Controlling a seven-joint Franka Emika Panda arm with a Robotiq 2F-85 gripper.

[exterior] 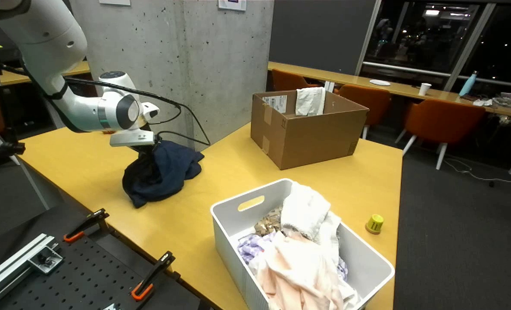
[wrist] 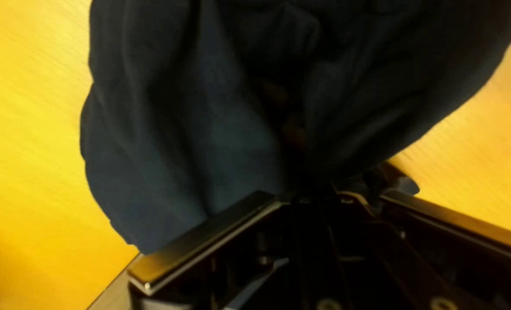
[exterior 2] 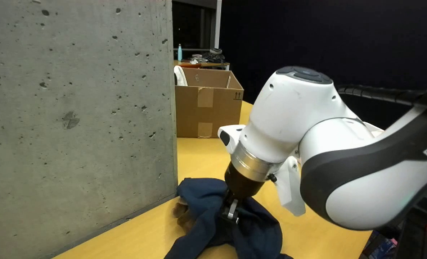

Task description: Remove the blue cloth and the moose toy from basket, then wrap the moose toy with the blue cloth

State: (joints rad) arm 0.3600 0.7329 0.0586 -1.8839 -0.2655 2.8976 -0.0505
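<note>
Navy blue cloth (exterior: 173, 168) heaped on yellow surface (exterior: 195, 228), brown moose toy (exterior 2: 184, 216) partly covered, pincer (exterior 2: 230, 215) clenched on a fold

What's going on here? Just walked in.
A Panda arm has its gripper down in the folds of the blue cloth, shut and apparently pinching a bit of it. The cloth lies bunched on the table, draped over part of the moose toy, whose brown plush sticks out at one side in an exterior view. So both are out of the basket, which holds other fabrics. The wrap looks partial.
</note>
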